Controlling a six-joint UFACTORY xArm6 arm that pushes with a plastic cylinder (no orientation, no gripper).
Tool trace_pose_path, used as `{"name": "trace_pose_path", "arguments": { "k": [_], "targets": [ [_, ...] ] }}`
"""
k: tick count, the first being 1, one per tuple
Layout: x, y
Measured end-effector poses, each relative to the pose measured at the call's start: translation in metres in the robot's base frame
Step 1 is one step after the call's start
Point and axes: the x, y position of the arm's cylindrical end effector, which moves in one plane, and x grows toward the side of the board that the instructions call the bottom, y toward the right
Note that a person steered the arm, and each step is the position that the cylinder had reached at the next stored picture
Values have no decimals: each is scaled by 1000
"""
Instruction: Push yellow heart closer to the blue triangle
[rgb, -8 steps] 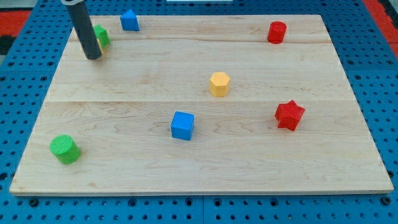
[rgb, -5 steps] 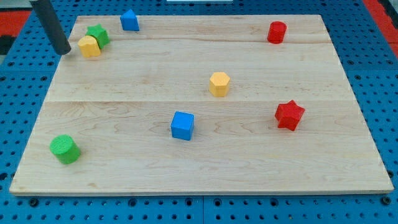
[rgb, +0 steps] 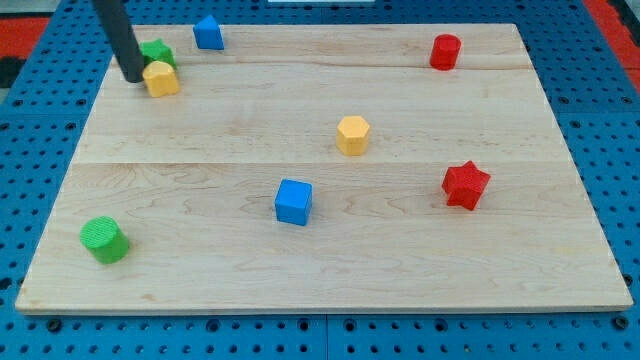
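The yellow heart (rgb: 161, 78) lies flat on the wooden board near the view's top-left corner — a small, rounded yellow block whose heart outline is hard to make out at this size. Its upper edge touches or nearly touches a green block behind it. The blue triangle (rgb: 208, 32) sits further toward the view's top and right, close to the board's top edge — a small blue block, upright, apart from the heart.

Setting: robotics lab bench
Evidence: blue perforated base (rgb: 600, 150); wooden board (rgb: 400, 260); small coloured test blocks
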Motion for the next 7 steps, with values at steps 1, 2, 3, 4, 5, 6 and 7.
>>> {"name": "trace_pose_path", "arguments": {
  "k": [1, 2, 3, 4, 5, 6, 7],
  "targets": [
    [3, 18],
    [22, 19],
    [34, 35],
    [43, 37],
    [60, 50],
    [62, 70],
    [35, 67]
  ]
}}
